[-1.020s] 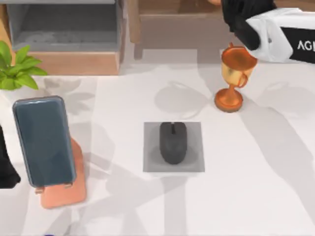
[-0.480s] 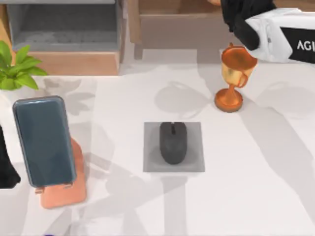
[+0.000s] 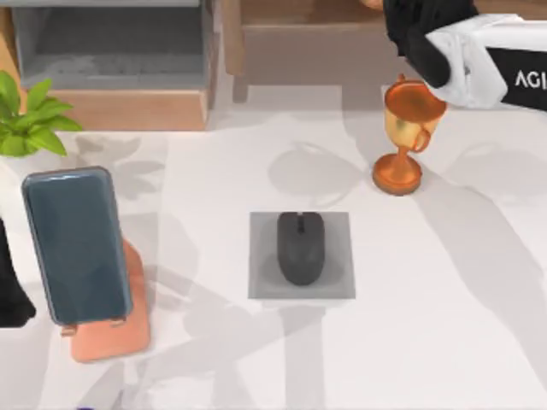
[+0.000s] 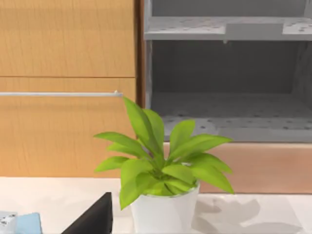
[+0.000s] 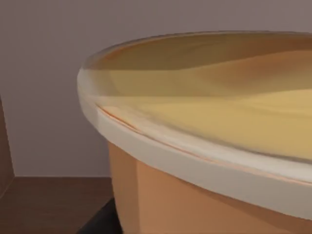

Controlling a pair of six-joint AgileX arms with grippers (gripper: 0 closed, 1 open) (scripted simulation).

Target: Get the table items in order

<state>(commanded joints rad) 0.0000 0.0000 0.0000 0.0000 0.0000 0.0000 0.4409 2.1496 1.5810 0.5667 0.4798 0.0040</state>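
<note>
The dark blue-grey smartphone (image 3: 77, 243) leans on the salmon-pink phone stand (image 3: 120, 329) at the table's left. At the centre, the black mouse (image 3: 300, 248) lies on the flat grey pad (image 3: 342, 286). The copper-gold trophy cup (image 3: 408, 128) stands upright at the back right. My right gripper (image 3: 423, 38) hovers just behind and above the cup's rim, and whether it touches the cup I cannot tell. The right wrist view shows a round orange-tan body with a pale rim (image 5: 195, 146) up close. My left gripper (image 3: 8, 295) sits at the table's left edge beside the phone.
A green potted plant (image 3: 30, 120) (image 4: 163, 175) stands at the back left, in front of a grey open shelf (image 3: 111, 43) and wooden cabinets (image 3: 308, 43) along the table's back edge. The table's front and right side are bare white surface.
My right arm has drifted very slightly. The trophy, mouse, phone and left arm have stayed in place.
</note>
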